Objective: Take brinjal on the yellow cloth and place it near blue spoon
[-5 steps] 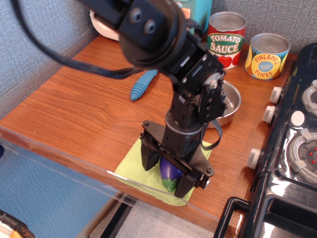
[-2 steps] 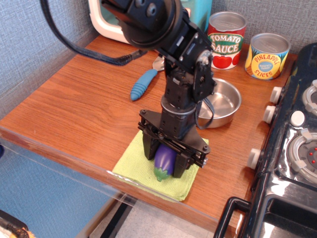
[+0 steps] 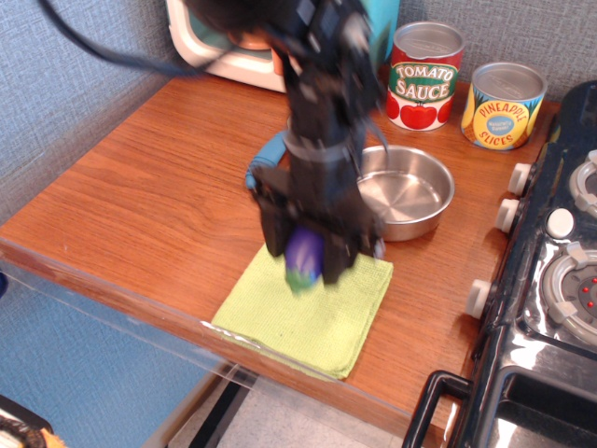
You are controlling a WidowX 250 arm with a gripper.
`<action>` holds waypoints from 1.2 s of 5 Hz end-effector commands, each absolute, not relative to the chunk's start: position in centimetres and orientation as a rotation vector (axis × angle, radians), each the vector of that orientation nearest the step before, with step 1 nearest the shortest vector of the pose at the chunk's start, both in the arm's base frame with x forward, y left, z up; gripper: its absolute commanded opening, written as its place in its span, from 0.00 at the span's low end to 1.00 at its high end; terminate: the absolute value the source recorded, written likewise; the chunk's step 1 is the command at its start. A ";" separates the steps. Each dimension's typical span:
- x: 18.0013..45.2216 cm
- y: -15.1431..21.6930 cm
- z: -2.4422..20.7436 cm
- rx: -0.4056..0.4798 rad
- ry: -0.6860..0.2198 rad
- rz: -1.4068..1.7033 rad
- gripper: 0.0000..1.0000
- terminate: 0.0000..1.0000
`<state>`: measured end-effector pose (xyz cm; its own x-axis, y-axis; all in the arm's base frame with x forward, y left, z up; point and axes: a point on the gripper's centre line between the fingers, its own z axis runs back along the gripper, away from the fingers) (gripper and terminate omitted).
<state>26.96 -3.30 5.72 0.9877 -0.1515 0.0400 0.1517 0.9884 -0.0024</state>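
- One end effector (image 3: 306, 254) is hanging from a dark, motion-blurred arm (image 3: 322, 112) over the middle of the table (image 3: 149, 196), its two black fingers (image 3: 273, 233) pointing down.
- Both fingers are closing narrowly on the brinjal (image 3: 304, 259), which is showing as a purple blur with a hint of green at its lower end.
- That brinjal is sitting between the fingers over the far edge of the yellow cloth (image 3: 308, 313); whether it is touching the cloth is too blurred to tell.
- Lying flat near the front edge of the table, the yellow cloth is reaching almost to that edge with its near corner.
- Peeking out from behind the arm, the blue spoon (image 3: 268, 154) is showing only part of its ribbed handle, farther back on the table than the cloth; its bowl is hiding behind the arm.
- Resting just right of the arm, a steel pan (image 3: 409, 191) is sitting between the cloth and the back edge of the table.
- Standing along the back edge toward the right corner, a tomato sauce can (image 3: 425, 75) and a pineapple slices can (image 3: 504, 105) are sitting side by side.
- Showing partly at the back edge behind the arm is a white and teal appliance (image 3: 219, 51).
- Running along the right edge of the table is a black toy stove (image 3: 550, 280) with white knobs.
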 end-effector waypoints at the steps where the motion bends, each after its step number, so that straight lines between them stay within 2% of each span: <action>1: 34.6 6.7 8.2 -0.019 -0.128 0.161 0.00 0.00; 2: 37.4 12.2 6.8 0.038 -0.099 0.315 0.00 0.00; 3: 38.8 16.5 5.8 0.092 -0.085 0.394 0.00 0.00; 5: 39.4 17.9 5.3 0.153 -0.078 0.364 0.00 0.00; 6: 39.2 18.0 5.1 0.164 -0.066 0.352 1.00 0.00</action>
